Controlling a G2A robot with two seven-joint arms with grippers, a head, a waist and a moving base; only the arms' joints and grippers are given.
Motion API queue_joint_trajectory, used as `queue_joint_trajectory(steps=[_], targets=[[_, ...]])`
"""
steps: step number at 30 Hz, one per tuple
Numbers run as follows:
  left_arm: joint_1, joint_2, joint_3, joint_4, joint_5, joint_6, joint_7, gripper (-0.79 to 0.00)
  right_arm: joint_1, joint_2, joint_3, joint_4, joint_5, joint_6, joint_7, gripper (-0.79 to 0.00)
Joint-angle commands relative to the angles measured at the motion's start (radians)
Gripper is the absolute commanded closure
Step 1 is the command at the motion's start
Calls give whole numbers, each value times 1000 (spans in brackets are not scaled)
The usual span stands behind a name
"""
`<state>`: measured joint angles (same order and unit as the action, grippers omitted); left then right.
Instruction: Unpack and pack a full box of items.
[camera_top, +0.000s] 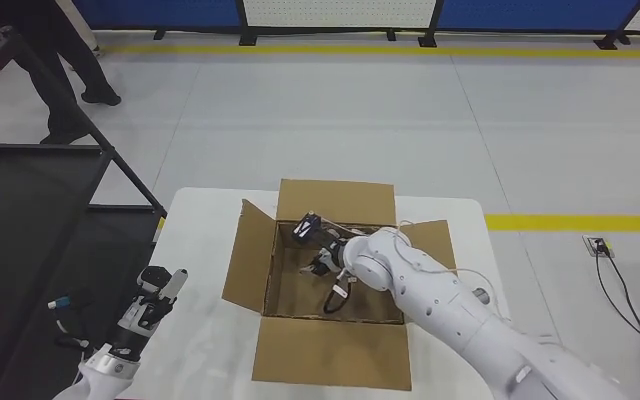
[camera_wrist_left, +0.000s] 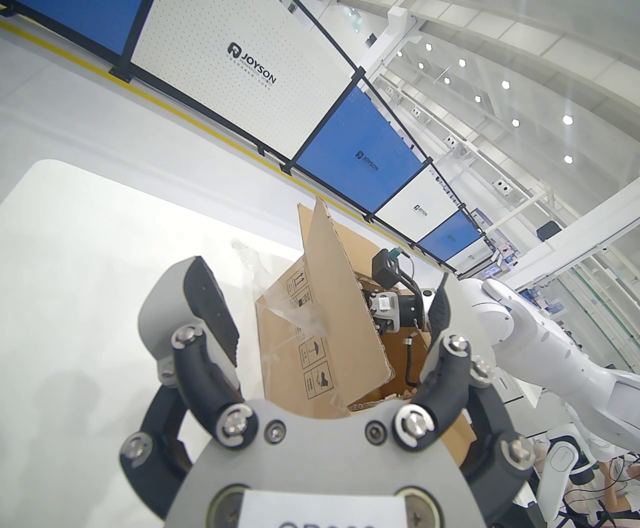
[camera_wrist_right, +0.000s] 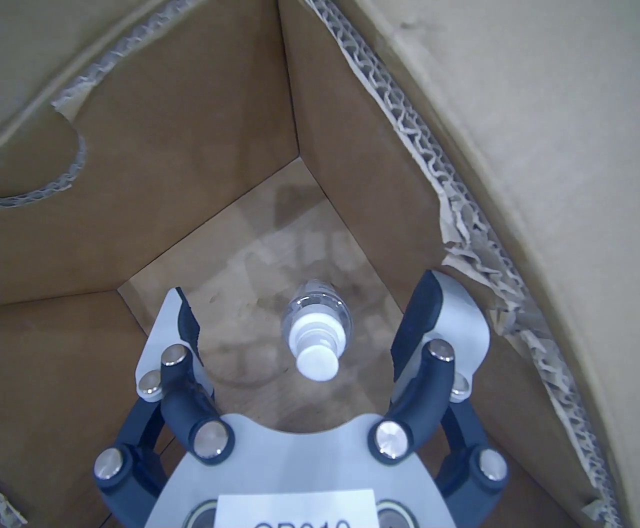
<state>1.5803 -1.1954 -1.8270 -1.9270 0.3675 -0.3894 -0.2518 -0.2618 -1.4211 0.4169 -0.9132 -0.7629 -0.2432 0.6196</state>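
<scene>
An open cardboard box (camera_top: 300, 330) stands in the middle of the white table (camera_top: 200, 260), its flaps folded outward. My right gripper (camera_top: 325, 272) is down inside it. In the right wrist view a clear bottle (camera_wrist_right: 320, 312) with a white cap stands upright on the box floor, near a corner. The right gripper (camera_wrist_right: 305, 292) is open, with one finger on each side of the bottle and neither touching it. My left gripper (camera_wrist_left: 322, 282) is open and holds nothing. It is held well above the table to the left of the box (camera_wrist_left: 325, 320), and in the top view the left gripper (camera_top: 165, 283) is near the table's left edge.
The box walls (camera_wrist_right: 350, 165) stand close around the right gripper, with torn corrugated edges (camera_wrist_right: 465, 235). Loose clear tape (camera_wrist_left: 295, 310) hangs at one outer corner of the box. A black rack (camera_top: 50, 200) stands off the table's left side.
</scene>
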Motion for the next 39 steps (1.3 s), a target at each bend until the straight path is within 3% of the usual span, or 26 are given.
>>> queue_joint_trajectory(steps=[1,6,13,26,30,35,39], targets=[[0,0,0,0,0,0,0,-785,-17,22,26,-55,-29,-7,1,-785],[0,0,0,0,0,0,0,-785,-90,94,111,-261,-119,-81,37,-785],[0,0,0,0,0,0,0,-785,-286,203,289,-615,-277,-117,71,-785],[0,0,0,0,0,0,0,-785,-295,207,293,-628,-286,-127,82,-785],[0,0,0,0,0,0,0,-785,-324,214,329,-656,-287,-141,29,-785],[0,0,0,0,0,0,0,-785,-409,254,469,-791,-325,-162,1,-785],[0,0,0,0,0,0,0,-785,-577,306,684,-977,-378,-159,12,-785]])
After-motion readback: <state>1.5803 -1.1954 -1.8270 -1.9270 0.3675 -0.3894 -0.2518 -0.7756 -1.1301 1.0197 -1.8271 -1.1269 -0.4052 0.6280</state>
